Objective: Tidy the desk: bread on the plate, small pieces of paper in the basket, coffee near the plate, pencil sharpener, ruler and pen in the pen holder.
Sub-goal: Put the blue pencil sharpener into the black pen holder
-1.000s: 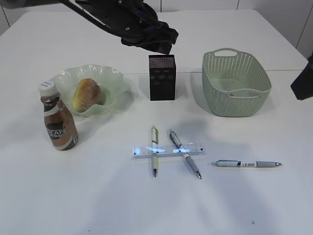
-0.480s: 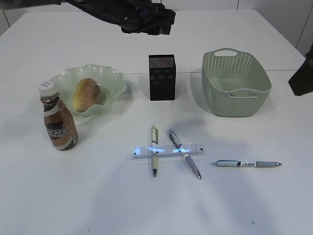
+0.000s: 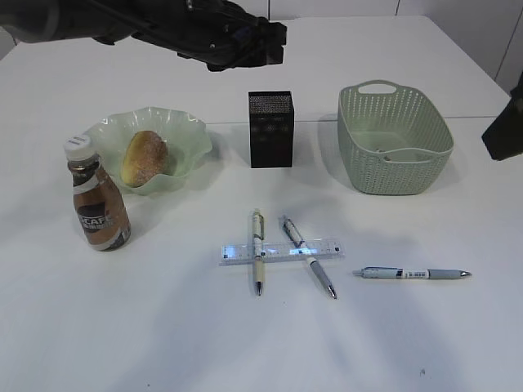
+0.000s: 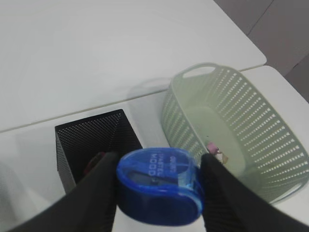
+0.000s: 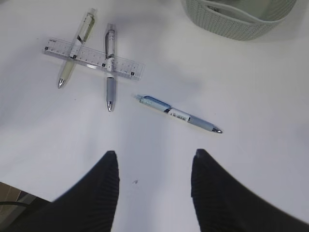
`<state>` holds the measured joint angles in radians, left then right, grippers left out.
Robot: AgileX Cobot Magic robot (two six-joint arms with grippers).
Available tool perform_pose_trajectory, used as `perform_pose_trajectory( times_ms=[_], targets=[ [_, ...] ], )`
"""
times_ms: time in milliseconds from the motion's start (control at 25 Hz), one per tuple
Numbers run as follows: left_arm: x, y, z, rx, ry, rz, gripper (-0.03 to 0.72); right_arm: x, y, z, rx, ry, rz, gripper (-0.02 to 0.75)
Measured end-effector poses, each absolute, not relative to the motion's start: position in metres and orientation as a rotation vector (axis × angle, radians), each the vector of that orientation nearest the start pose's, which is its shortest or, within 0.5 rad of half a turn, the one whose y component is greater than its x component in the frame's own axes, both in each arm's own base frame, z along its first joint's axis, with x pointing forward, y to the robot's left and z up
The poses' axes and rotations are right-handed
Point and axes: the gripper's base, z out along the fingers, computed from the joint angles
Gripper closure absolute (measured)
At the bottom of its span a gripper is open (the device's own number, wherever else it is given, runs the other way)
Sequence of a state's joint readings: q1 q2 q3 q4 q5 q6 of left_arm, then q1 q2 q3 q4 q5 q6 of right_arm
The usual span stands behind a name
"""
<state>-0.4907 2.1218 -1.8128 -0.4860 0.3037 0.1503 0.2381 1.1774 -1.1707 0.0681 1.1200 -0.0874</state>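
Worktop (image 3: pixel 409 343) is carrying everything. Basket (image 3: pixel 395 151) is sitting right of the pen holder (image 3: pixel 270 129); bread (image 3: pixel 145 158) is lying on the plate (image 3: pixel 189 135), coffee (image 3: pixel 97 204) standing just beside it. Ruler (image 3: pixel 280 251) is lying across two pens, a third apart. Left pincer (image 4: pixel 157 186) is gripping the blue pencil sharpener (image 4: pixel 158 186) above the holder, likely for dropping in. Right pincer (image 5: pixel 153 181) is hanging released, empty.

Pale wall panels (image 3: pixel 327 8) behind, grey floor (image 4: pixel 285 34) (right side), even light

Pale grey wall panels (image 3: pixel 482 28) at back right — brownish floor patch (image 5: pixel 10 192), dark cable (image 5: pixel 7 203).
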Motion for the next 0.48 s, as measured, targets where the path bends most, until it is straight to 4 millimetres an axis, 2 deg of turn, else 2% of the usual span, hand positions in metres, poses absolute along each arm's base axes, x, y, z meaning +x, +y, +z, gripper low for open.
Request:
perform_pose_trajectory(
  times_ms=[240, 480],
  targets=[
    [0.454, -0.255, 0.242, 0.219, 2.094, -0.645, 0.347, 0.214, 0.058, 0.362, -0.406, 2.582, 0.146, 0.344],
    [0.463, -0.255, 0.23, 0.172, 2.048, -0.62, 0.347, 0.214, 0.058, 0.362, -0.406, 2.581, 0.146, 0.345]
  ],
)
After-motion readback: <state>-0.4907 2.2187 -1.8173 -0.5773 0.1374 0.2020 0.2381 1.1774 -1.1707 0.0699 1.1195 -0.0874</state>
